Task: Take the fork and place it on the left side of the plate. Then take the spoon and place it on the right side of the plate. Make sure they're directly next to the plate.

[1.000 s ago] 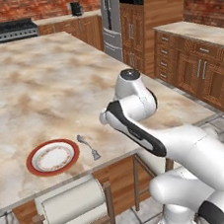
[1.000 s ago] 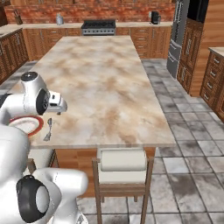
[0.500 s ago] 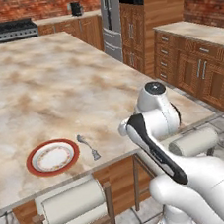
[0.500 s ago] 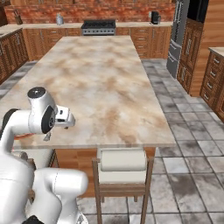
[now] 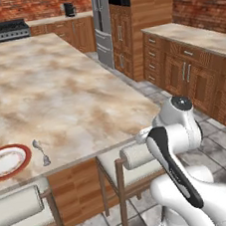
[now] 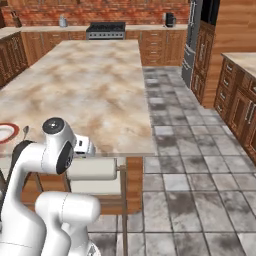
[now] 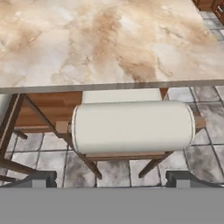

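The plate (image 5: 5, 162), white with a reddish-brown rim, lies near the counter's front edge at the far left; its edge also shows in the right base view (image 6: 6, 133). Just right of it lies a slim grey utensil (image 5: 41, 152) with a rounded head, apparently the spoon (image 6: 25, 132). The fork is out of view. My gripper (image 7: 111, 181) is open with nothing between its fingertips (image 7: 43, 178). It hangs off the counter's front edge, well right of the plate, looking down on a stool.
A stool's white padded backrest (image 7: 133, 127) sits under the counter edge (image 7: 109, 86), right below the hand (image 6: 84, 146). A second stool (image 5: 19, 208) stands to the left. A stove (image 5: 5, 30), fridge (image 5: 105, 23) and wooden cabinets (image 5: 195, 70) line the far walls.
The base has driven to the right, so the plate and the utensil have slid to the far left of both views. The arm has swung back from the counter to its front edge.
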